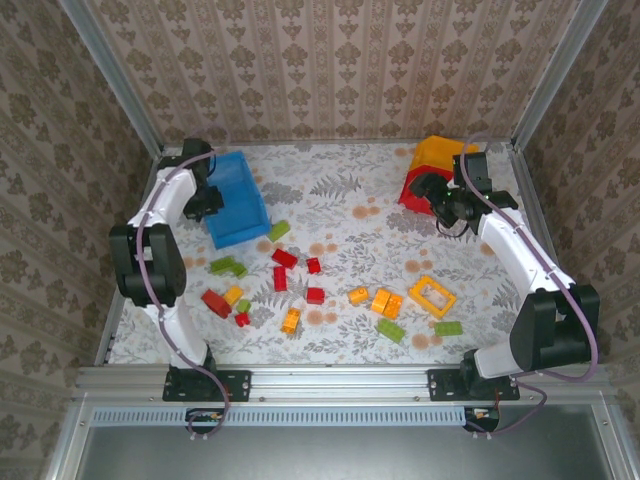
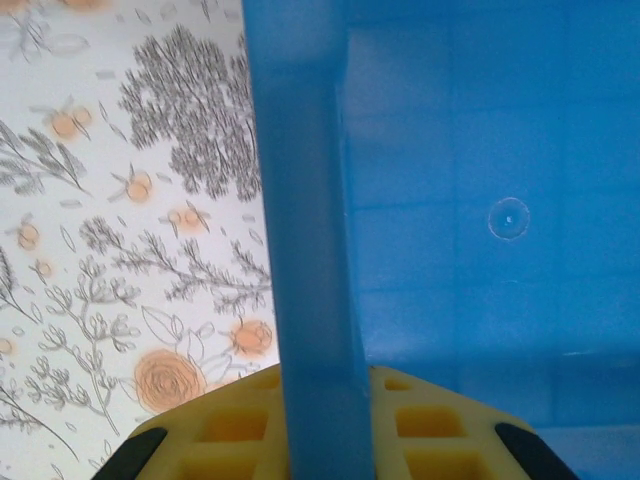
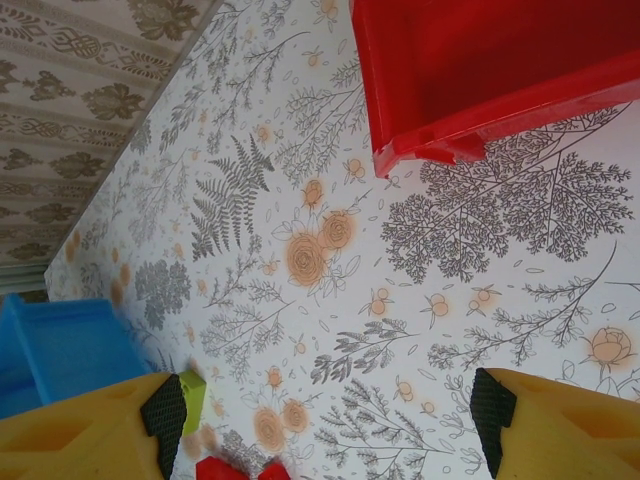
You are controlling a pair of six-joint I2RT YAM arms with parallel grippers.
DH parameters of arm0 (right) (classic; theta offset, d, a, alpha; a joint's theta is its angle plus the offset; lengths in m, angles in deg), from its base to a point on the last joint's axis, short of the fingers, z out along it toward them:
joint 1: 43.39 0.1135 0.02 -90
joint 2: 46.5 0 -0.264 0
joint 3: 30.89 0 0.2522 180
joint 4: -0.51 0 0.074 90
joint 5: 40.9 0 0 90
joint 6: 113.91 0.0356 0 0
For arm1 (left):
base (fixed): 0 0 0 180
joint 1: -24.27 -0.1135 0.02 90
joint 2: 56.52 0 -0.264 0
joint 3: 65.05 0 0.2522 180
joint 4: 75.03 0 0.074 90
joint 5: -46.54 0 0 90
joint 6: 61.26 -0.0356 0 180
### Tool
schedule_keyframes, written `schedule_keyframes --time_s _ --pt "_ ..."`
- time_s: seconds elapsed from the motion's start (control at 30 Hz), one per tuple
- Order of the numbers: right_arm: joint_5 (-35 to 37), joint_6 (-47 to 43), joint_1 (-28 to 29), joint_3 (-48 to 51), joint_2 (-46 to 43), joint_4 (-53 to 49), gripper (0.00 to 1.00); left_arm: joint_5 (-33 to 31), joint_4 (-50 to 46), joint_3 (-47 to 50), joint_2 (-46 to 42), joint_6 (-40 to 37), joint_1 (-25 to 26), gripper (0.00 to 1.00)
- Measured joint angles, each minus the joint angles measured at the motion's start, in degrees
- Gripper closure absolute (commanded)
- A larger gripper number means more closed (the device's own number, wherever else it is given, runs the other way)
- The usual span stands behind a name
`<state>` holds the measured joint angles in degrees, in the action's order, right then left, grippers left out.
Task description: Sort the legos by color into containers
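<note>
Left gripper [image 2: 325,432]: jaws clamped on a wall of the blue open-topped plastic bin [image 2: 300,200]. Right gripper [image 3: 328,408]: jaws apart, empty, beside the red plastic bin [image 3: 480,100]. Small red, green and yellow-orange plastic legos [image 1: 315,295]: scattered mid-table, base-ward of both grippers.

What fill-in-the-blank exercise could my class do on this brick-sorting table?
1. The left gripper is shut on the wall of the far-left bin, which is ___.
2. The right gripper is open, holding nothing, beside the nearest right-hand bin, which is ___.
3. The loose brick lying closest to the far-left bin is ___.

Missing words: blue, red, green.
</note>
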<state>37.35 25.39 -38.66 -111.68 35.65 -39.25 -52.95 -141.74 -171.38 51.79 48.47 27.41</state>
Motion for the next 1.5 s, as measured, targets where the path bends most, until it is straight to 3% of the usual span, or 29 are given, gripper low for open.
schedule_keyframes --time_s 0.23,0.43,0.83,1.13,1.33,1.5 --pt "1.1 0.2 0.0 0.0 0.0 0.0 0.22 1.0 -0.2 -9.7 6.6 0.0 -0.2 1.0" --pt "6.2 1.7 -0.2 -1.1 0.4 -3.2 0.22 3.8 1.4 -10.8 11.9 -0.5 2.8 1.0" --pt "13.6 17.2 -4.4 -7.8 13.2 -6.4 0.19 7.6 6.1 -1.0 5.6 0.2 11.8 1.0" --pt "14.0 28.3 -4.4 -16.1 23.4 -7.9 0.2 8.7 4.6 -2.5 5.3 1.0 8.5 1.0" --pt "13.9 32.6 -4.4 -18.4 27.6 -9.6 0.3 9.5 4.2 -9.6 7.9 0.6 5.5 1.0" --pt "13.9 34.4 -4.4 -18.4 29.6 -10.5 0.44 11.2 4.4 -13.0 11.5 -0.5 4.6 1.0"
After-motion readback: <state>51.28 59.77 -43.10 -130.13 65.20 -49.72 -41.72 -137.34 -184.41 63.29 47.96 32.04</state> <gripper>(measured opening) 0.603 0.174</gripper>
